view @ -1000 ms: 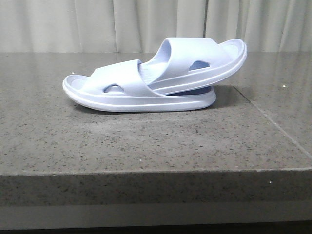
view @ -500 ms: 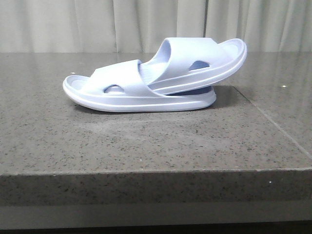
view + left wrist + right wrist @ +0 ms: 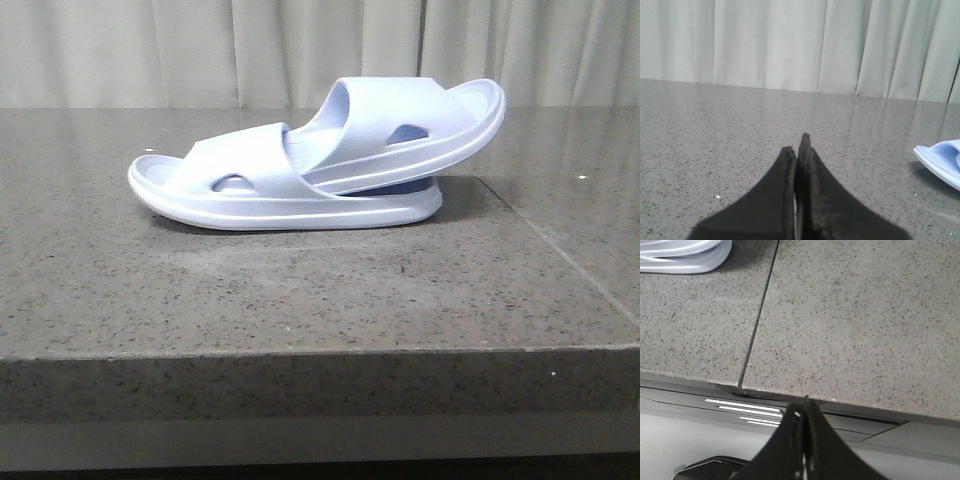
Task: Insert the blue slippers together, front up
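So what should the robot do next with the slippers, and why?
Probably nothing more than keeping both arms back. The upper slipper is already tucked under the strap of the lower slipper, and both the left gripper and right gripper are shut, empty and away from the pair.

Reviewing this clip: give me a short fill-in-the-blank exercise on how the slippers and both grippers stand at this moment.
1. The upper slipper has its heel end tucked under the ____ of the lower slipper.
2. The lower slipper lies flat on the ____.
3. The left gripper is shut and holds ____.
4. The right gripper hangs near the table's front ____, apart from the slippers.

Missing words: strap; table; nothing; edge
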Motion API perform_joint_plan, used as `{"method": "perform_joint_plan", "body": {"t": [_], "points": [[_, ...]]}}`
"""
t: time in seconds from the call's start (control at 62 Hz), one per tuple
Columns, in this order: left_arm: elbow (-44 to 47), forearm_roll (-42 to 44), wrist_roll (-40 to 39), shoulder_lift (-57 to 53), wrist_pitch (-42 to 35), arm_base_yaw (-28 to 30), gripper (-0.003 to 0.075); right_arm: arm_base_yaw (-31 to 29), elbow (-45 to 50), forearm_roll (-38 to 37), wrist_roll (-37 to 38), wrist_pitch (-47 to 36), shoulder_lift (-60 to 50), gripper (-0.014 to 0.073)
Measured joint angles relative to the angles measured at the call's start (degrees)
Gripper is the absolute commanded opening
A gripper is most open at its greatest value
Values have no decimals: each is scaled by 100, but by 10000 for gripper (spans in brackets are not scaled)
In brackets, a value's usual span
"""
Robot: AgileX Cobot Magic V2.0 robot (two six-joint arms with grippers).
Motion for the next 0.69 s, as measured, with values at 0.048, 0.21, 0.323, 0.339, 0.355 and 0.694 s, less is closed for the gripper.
{"method": "perform_joint_plan", "body": {"t": [0.048, 0.21, 0.323, 0.339, 0.355, 0.694], "points": [[0, 0, 0, 0, -10, 0, -20, 0, 0, 0, 0, 0, 0, -118], [0, 112, 0, 0, -24, 0, -20, 0, 0, 0, 0, 0, 0, -118], [0, 239, 0, 0, -24, 0, -20, 0, 0, 0, 0, 0, 0, -118], [0, 253, 0, 0, -24, 0, -20, 0, 0, 0, 0, 0, 0, -118], [0, 254, 0, 0, -24, 0, -20, 0, 0, 0, 0, 0, 0, -118], [0, 314, 0, 0, -24, 0, -20, 0, 0, 0, 0, 0, 0, -118]]}}
